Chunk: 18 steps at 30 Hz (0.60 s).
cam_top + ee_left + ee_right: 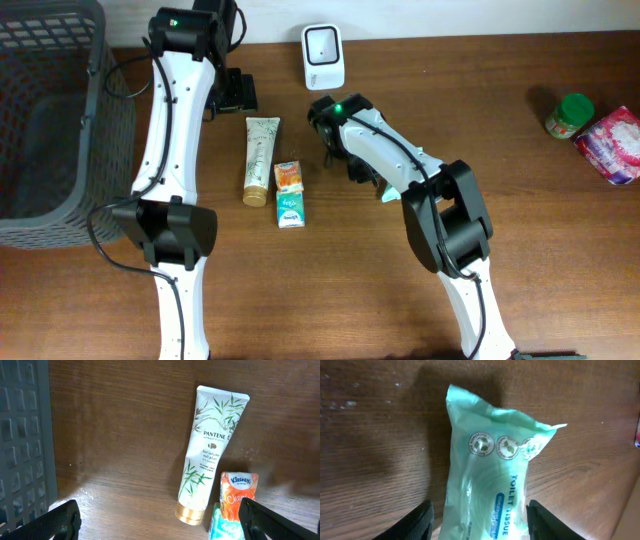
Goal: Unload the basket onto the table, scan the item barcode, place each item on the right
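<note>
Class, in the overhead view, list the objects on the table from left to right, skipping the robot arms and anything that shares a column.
Grey basket → Pantene tube → white scanner → green-lidded jar → pink packet.

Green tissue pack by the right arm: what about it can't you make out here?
- Overhead: the tissue pack is almost wholly hidden under the right arm.
- Right wrist: its lower end is cut off by the bottom edge, at the right gripper.
- Barcode: none shows on the upturned face; the underside is hidden.

The tissue pack [487, 490] runs off the right wrist view's 6 o'clock edge; overhead, the right arm [385, 145] hides most of it.
</note>
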Each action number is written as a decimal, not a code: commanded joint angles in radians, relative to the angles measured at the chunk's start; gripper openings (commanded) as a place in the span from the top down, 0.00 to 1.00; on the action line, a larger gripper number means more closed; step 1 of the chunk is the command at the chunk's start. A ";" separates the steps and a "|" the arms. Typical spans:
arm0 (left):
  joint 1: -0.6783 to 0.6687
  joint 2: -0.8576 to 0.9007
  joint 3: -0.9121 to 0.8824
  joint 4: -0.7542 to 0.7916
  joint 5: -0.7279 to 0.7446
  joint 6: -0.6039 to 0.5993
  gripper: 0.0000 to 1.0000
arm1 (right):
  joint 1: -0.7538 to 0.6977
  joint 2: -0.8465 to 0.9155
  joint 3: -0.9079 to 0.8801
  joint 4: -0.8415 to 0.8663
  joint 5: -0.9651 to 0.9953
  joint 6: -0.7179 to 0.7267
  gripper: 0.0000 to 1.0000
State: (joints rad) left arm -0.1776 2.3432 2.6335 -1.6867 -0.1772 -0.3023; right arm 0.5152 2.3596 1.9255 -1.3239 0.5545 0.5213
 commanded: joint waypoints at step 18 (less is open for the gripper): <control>-0.003 -0.008 -0.001 -0.001 -0.014 0.012 0.01 | -0.146 -0.020 0.265 -0.101 -0.634 -0.290 0.83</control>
State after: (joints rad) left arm -0.1776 2.3432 2.6335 -1.6867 -0.1772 -0.3023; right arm 0.4438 2.3665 2.1117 -1.4033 0.2943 0.3882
